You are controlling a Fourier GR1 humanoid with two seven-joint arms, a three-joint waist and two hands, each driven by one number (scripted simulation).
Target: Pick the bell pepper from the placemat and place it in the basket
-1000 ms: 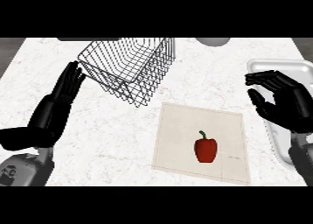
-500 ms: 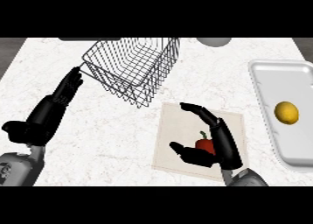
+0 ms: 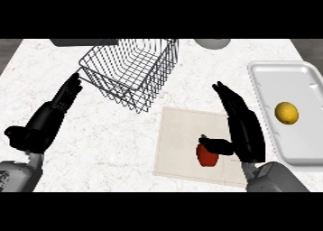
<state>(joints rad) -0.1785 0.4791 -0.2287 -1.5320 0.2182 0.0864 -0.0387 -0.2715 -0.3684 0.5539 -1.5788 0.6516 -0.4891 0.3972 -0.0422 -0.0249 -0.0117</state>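
A red bell pepper (image 3: 207, 155) with a green stem lies on the pale placemat (image 3: 181, 142), low on its right half. My right hand (image 3: 242, 126) rests just right of the pepper, fingers stretched straight up the mat's right edge, thumb touching the pepper's upper right side. The hand is open. The wire basket (image 3: 131, 70) sits tilted at the upper middle of the counter, nothing showing inside it. My left hand (image 3: 48, 119) rests open at the left, fingers pointing toward the basket's lower left corner.
A white tray (image 3: 267, 90) holding a yellow lemon (image 3: 287, 113) sits at the right edge. A grey round object (image 3: 212, 43) and a dark item (image 3: 74, 42) stand at the counter's far edge.
My right hand has shifted right of the pepper and its fingers have straightened upward; the pepper now shows more fully. The left hand has barely moved.
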